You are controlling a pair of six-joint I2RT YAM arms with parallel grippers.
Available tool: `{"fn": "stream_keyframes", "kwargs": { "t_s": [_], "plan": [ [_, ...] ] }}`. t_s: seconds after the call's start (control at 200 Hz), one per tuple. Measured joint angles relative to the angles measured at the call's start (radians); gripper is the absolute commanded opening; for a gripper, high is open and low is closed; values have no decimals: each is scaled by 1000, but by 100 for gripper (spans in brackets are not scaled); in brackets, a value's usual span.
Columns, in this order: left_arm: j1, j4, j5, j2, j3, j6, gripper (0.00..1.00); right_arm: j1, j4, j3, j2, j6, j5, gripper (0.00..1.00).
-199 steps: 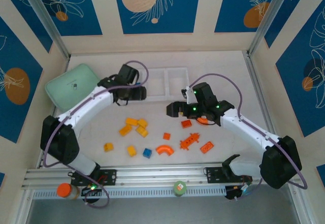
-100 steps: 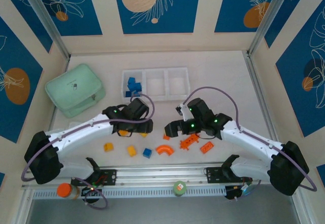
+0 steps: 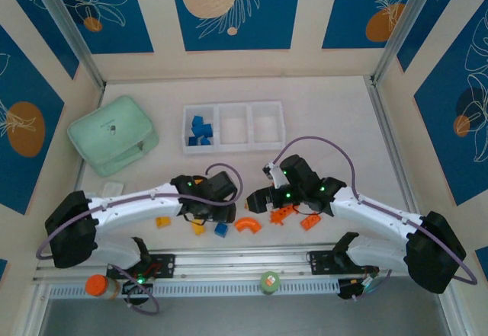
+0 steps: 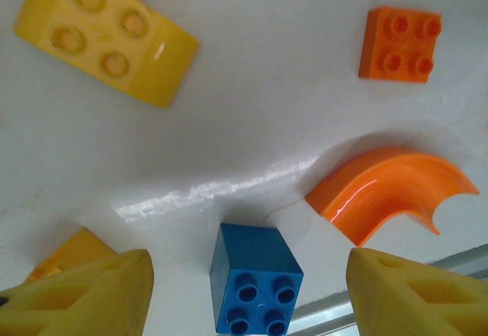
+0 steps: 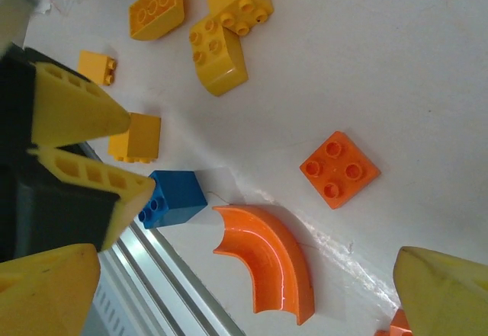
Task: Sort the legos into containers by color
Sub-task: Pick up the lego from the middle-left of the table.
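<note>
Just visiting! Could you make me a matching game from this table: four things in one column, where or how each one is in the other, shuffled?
1 mint-green case
2 orange arch
3 single blue brick
4 tray's left compartment

a holds blue bricks
b lined up between the open left fingers
c far left of the table
d curved, lying flat

Pairs: 1-c, 2-d, 3-b, 4-a

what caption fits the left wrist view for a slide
Open left gripper framing a blue brick, with an orange arch, an orange square brick and a yellow brick nearby
</note>
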Motion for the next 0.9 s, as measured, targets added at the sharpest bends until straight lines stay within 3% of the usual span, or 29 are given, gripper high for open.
{"fn": "stream_keyframes", "kwargs": {
  "t_s": [0.205, 0.5, 0.9],
  "plan": [
    [-40, 10, 46, 34, -39, -4, 66, 2, -1, 0, -1, 0, 17, 99],
    [-75, 27, 68, 129, -42, -4, 51, 3, -4, -2, -5, 0, 32, 99],
    [-76, 29, 49, 136, -34, 2, 26, 5, -22, -2, -27, -1, 43, 99]
  ]
}}
